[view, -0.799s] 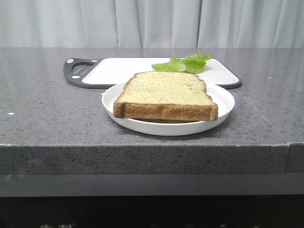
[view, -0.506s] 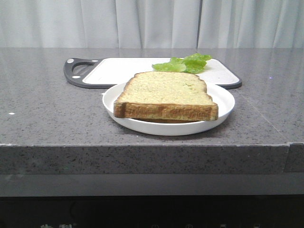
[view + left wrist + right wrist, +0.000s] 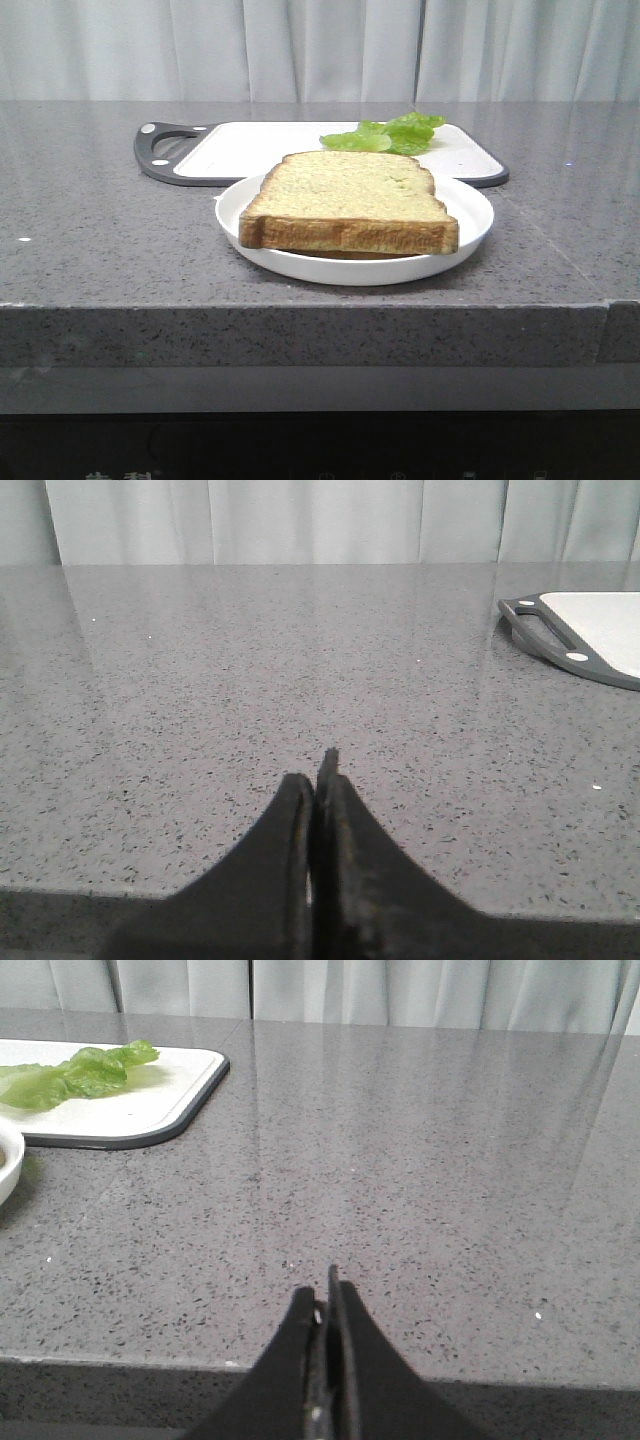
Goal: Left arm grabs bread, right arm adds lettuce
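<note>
One slice of bread [image 3: 348,198] lies on the white plate [image 3: 472,222], mid-counter [image 3: 90,230], near edge. Lettuce [image 3: 385,134] just behind it, on the cutting board [image 3: 250,146]. My left hand [image 3: 318,780] and right hand [image 3: 322,1300] both pinched closed, empty, low at the near rim. Judgement: open left first, come in from bread's left side, grip crust edge, lift level.

White plate [image 3: 232,205], cutting board [image 3: 250,148], grey counter [image 3: 100,230].
</note>
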Motion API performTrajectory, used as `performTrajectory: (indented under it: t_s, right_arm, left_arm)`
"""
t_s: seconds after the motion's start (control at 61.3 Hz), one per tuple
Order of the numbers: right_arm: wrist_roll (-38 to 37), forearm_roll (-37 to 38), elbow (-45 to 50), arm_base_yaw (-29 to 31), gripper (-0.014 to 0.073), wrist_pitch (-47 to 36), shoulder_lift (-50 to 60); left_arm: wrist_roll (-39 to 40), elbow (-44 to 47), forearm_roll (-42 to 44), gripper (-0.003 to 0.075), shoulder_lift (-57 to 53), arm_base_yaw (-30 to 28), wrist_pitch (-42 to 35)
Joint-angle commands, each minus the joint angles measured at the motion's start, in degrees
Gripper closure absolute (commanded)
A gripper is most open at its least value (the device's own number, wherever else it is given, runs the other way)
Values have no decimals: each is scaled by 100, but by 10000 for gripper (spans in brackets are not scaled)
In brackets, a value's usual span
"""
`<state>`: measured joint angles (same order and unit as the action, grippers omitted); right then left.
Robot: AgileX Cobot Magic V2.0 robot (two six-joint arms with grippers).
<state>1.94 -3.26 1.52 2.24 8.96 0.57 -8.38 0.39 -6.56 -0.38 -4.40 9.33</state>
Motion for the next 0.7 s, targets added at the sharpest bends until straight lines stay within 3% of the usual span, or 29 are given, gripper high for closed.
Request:
performTrajectory:
  t_s: [0.0, 0.489, 0.685]
  right_arm:
    - [-4, -3, -27, 43, 652, -413, 111]
    - [-4, -3, -50, 43, 652, -500, 111]
    - [-4, 54, -787, 43, 652, -20, 64]
  left_arm:
    - [51, 25, -40, 739, -97, 36, -498]
    - [51, -37, -139, 740, -97, 36, -827]
    - [51, -906, -220, 740, 182, 36, -277]
